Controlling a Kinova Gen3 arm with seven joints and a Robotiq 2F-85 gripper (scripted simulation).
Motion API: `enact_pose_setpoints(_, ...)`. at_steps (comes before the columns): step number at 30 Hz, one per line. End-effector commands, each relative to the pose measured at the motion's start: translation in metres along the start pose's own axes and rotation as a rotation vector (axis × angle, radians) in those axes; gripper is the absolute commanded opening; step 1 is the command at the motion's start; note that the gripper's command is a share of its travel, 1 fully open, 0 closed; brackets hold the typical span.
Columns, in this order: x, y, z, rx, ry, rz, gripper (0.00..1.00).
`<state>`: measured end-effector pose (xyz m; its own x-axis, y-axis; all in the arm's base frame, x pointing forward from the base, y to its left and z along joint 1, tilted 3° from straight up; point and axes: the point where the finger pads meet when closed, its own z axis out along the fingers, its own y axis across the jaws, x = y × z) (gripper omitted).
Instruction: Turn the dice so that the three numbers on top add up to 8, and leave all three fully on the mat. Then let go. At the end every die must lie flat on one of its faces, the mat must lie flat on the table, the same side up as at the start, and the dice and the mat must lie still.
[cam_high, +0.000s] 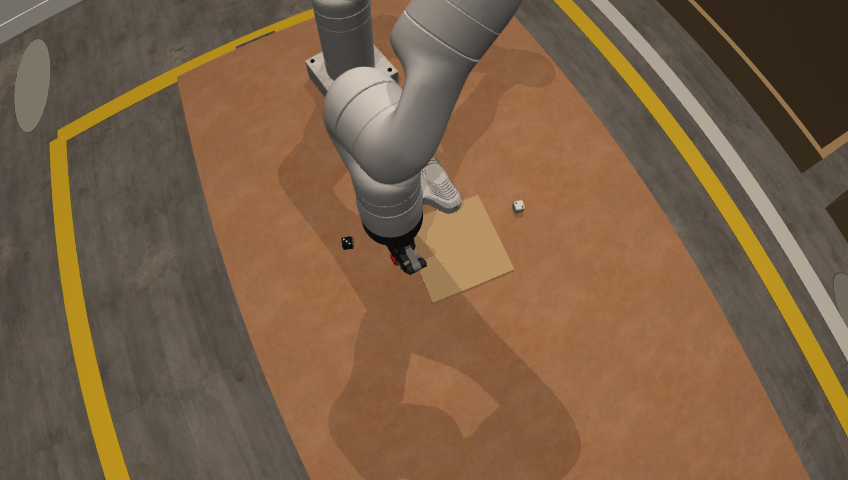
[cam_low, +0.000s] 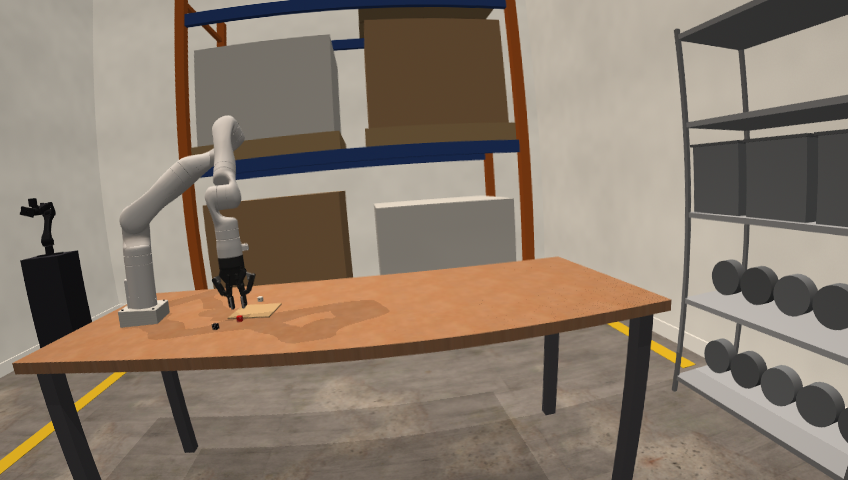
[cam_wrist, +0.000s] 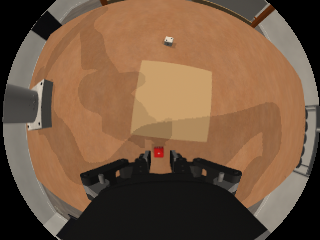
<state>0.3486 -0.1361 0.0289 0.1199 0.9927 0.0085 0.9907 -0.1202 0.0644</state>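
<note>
A tan square mat (cam_high: 467, 249) lies flat on the table. A red die (cam_high: 393, 258) lies on the table just off the mat's left edge; it also shows in the side view (cam_low: 239, 318) and in the wrist view (cam_wrist: 159, 152). My gripper (cam_low: 236, 303) hangs a little above the red die, fingers partly spread, with nothing between them. In the wrist view the die sits in line between the fingertips, below them. A black die (cam_high: 347, 242) lies on the table left of the arm. A white die (cam_high: 518, 205) lies on the table right of the mat. I cannot read the top faces.
The arm's base (cam_low: 142, 312) stands at the table's left end, behind the mat. The table edges are far from the dice. Shelving racks stand behind and to the right of the table.
</note>
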Motion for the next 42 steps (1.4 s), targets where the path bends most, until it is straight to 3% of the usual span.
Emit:
enact_pose_setpoints(1, -0.002, -0.002, 0.003, 0.005, -0.002, 0.004, 0.31)
enact_pose_setpoints(16, -0.002, -0.002, 0.014, 0.005, -0.002, 0.004, 0.31)
enact_pose_setpoints(42, -0.002, -0.002, 0.015, 0.005, -0.002, 0.004, 0.31)
